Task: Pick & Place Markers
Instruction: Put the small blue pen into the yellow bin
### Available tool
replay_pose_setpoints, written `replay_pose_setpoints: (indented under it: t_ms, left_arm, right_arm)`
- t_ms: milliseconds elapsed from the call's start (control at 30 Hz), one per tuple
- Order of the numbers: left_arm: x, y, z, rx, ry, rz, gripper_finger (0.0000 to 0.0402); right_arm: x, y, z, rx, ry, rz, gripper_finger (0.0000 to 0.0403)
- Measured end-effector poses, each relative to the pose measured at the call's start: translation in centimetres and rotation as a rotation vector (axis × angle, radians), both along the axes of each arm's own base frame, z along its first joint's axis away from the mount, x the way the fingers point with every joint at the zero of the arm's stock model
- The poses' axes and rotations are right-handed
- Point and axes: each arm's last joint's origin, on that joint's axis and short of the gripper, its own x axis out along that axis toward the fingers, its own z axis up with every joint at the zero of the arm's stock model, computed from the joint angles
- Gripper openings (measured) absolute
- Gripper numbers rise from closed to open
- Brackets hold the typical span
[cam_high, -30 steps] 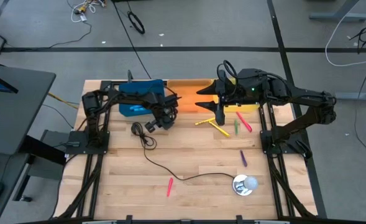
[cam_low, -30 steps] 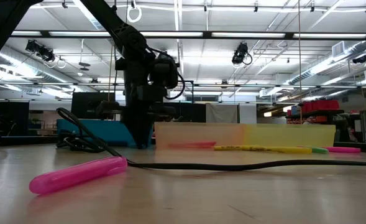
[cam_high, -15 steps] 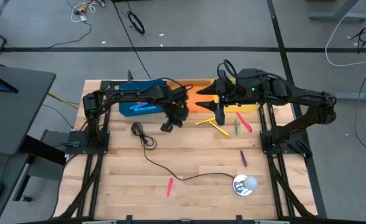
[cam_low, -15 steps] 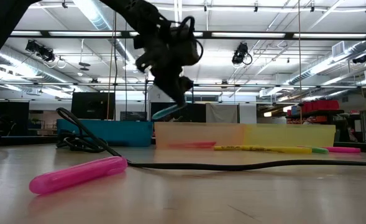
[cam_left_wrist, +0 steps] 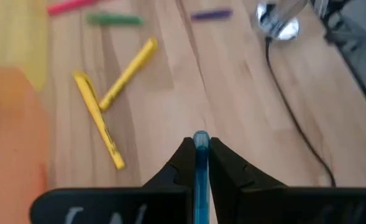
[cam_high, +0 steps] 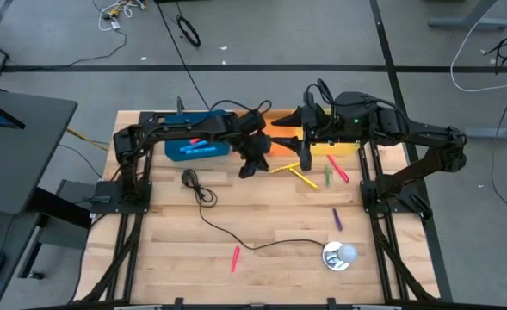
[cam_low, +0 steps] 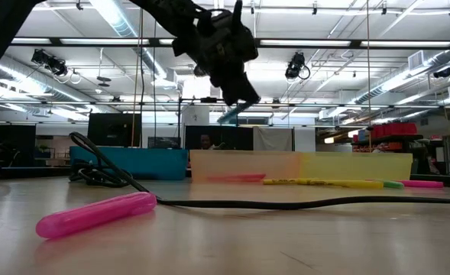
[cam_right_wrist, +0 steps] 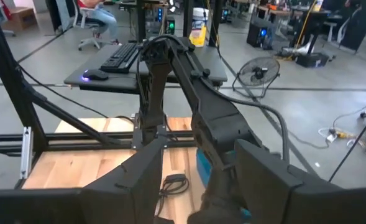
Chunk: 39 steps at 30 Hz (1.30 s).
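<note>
My left gripper [cam_high: 247,169] hangs high above the table's middle, shut on a blue marker [cam_low: 230,115]. Its fingers slant down toward two yellow markers [cam_left_wrist: 111,99] lying crossed on the wood. A green marker [cam_high: 328,176], a pink one [cam_high: 339,170] and a purple one [cam_high: 336,219] lie flat farther right. Another pink marker [cam_high: 235,257] lies near the front edge. My right gripper [cam_high: 305,158] waits open above the orange tray [cam_high: 275,138]; nothing is between its fingers. My left gripper pinches the blue marker [cam_left_wrist: 200,163] between its two fingers [cam_left_wrist: 184,163]. The marker lies along the fingers, and its rounded end [cam_left_wrist: 200,137] pokes out just past the fingertips. The fingers slant downward from the table's left. The marker is lifted clear of the table.
A blue tray [cam_high: 177,151] sits at the far left, next to the orange tray and a yellow tray [cam_high: 349,148]. A black cable [cam_high: 214,220] runs from a coil near the blue tray to a round silver object [cam_high: 339,255] at the front right.
My left gripper has risen from the table beside the blue tray and gone toward the table's right edge, rolling its wrist as it went. The blue marker has come up with it, lifted clear of the wood. My right gripper has kept still.
</note>
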Motion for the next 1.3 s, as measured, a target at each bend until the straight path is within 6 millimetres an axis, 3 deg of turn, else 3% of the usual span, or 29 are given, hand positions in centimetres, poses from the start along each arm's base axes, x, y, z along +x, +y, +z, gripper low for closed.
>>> replay_pose_setpoints:
  t_ms: [433, 767, 1300]
  left_arm:
    - [-1.8, -0.3, 6.9, 0.085, -0.329, 0.131, 0.0024]
    - [-6.0, -1.5, 10.0, 0.087, -0.54, 0.312, 0.0024]
    - [-13.5, -4.1, 18.9, 0.046, -0.922, 0.467, 0.0001]
  right_arm:
    - [0.0, 0.0, 0.3, 0.002, -0.032, -0.004, 0.0201]
    - [0.0, 0.0, 0.3, 0.011, -0.036, -0.017, 0.0201]
    - [0.0, -0.2, 0.3, 0.011, -0.039, -0.068, 0.0201]
